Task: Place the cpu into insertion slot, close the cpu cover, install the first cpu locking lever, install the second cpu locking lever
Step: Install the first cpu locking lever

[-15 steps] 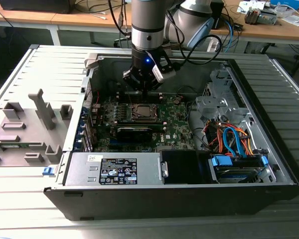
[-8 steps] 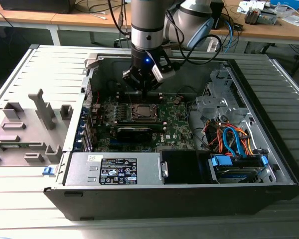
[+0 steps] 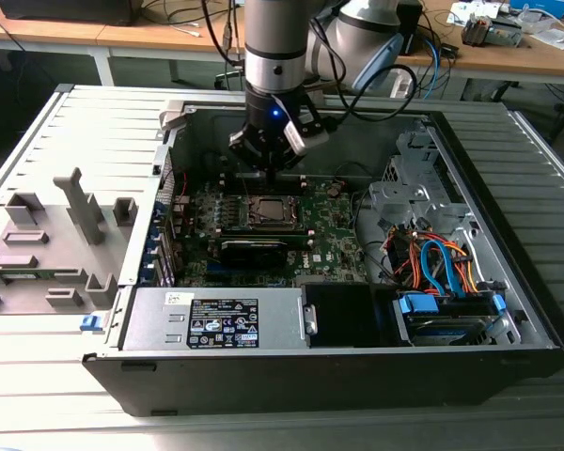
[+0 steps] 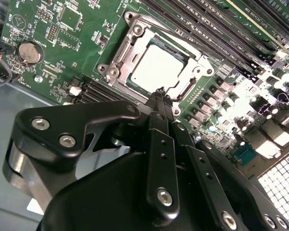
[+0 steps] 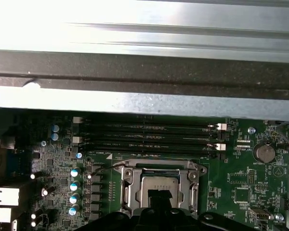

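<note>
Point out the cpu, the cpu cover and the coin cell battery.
cpu (image 4: 156,72): second wrist view, middle of its metal top.
cpu cover (image 4: 127,45): second wrist view, frame's side bar.
coin cell battery (image 4: 30,53): second wrist view, its face.

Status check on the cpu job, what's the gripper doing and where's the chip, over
Gripper shut, tips at the socket edge. Cpu seated in the insertion slot, cpu cover down around it. Nothing in the way.
</note>
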{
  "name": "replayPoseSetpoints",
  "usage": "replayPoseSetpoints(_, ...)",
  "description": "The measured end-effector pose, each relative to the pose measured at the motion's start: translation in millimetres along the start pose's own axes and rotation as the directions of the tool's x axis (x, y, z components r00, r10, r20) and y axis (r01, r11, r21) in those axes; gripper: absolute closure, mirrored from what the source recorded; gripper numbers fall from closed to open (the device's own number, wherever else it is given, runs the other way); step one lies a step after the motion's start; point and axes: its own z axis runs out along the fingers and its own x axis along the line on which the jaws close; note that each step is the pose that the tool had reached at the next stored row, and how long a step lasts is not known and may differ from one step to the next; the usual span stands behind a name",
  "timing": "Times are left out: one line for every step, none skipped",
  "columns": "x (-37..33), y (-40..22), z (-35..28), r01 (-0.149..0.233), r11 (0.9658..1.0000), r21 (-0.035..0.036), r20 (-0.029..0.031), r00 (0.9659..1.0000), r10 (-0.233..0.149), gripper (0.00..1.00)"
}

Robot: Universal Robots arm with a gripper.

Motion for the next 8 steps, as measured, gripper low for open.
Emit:
replayPoseSetpoints(0.4, 0.0, 0.0, 0.000, 1.0000, 0.0000, 0.0000, 1.0000, 0.000, 0.89)
replayPoseSetpoints(1.3, 0.0, 0.0, 0.000, 1.0000, 0.0000, 0.0000, 1.0000, 0.000, 0.89)
replayPoseSetpoints(2.1, 0.1, 0.0, 0.000, 1.0000, 0.0000, -0.0001, 1.0000, 0.000, 0.89)
replayPoseSetpoints(2.6, 0.1, 0.0, 0.000, 1.0000, 0.0000, 0.0000, 1.0000, 0.000, 0.89)
replayPoseSetpoints(5.0, 0.2, -0.1, 0.000, 1.0000, 0.0000, 0.0000, 1.0000, 0.000, 0.89)
replayPoseSetpoints(5.3, 0.2, -0.1, 0.000, 1.0000, 0.0000, 0.0000, 1.0000, 0.000, 0.89)
replayPoseSetpoints(5.9, 0.2, -0.1, 0.000, 1.0000, -0.0001, 0.0000, 1.0000, 0.000, 0.89)
replayPoseSetpoints(6.8, 0.3, -0.1, 0.000, 1.0000, 0.0000, 0.0000, 1.0000, 0.000, 0.89)
